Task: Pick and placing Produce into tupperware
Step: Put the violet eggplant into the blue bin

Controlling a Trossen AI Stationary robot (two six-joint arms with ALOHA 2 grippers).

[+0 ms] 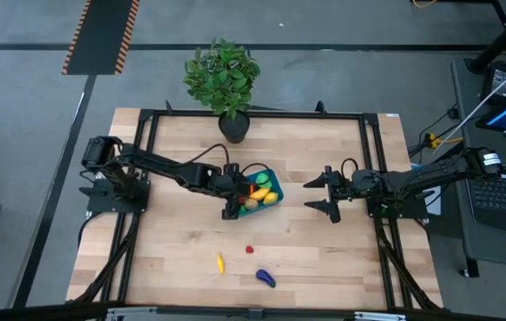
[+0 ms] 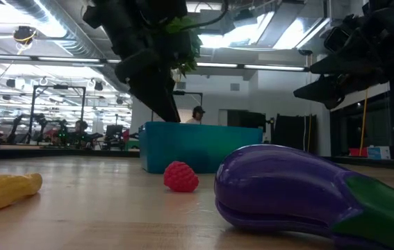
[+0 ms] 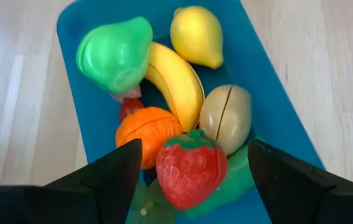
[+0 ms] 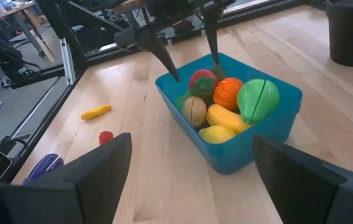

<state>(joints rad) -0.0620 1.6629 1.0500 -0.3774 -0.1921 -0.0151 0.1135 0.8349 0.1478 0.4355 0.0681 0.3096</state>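
The teal tupperware (image 1: pixel 271 175) stands mid-table and holds several pieces of produce: a green pear (image 3: pixel 115 55), a banana (image 3: pixel 175 81), a lemon (image 3: pixel 196 35), an orange (image 3: pixel 148 129), a tan cut piece (image 3: pixel 226 117) and a red strawberry (image 3: pixel 190 169). My left gripper (image 3: pixel 195 146) hangs open over the container's left end, its fingers on either side of the strawberry without touching it. The strawberry lies on the other pieces. My right gripper (image 1: pixel 308 195) waits open to the container's right, above the table.
Three pieces of produce lie loose on the table toward the near edge: a yellow one (image 1: pixel 219 262), a small red berry (image 1: pixel 250 250) and a purple eggplant (image 1: pixel 265 277). A potted plant (image 1: pixel 223 80) stands at the far edge. A dark frame runs around the tabletop.
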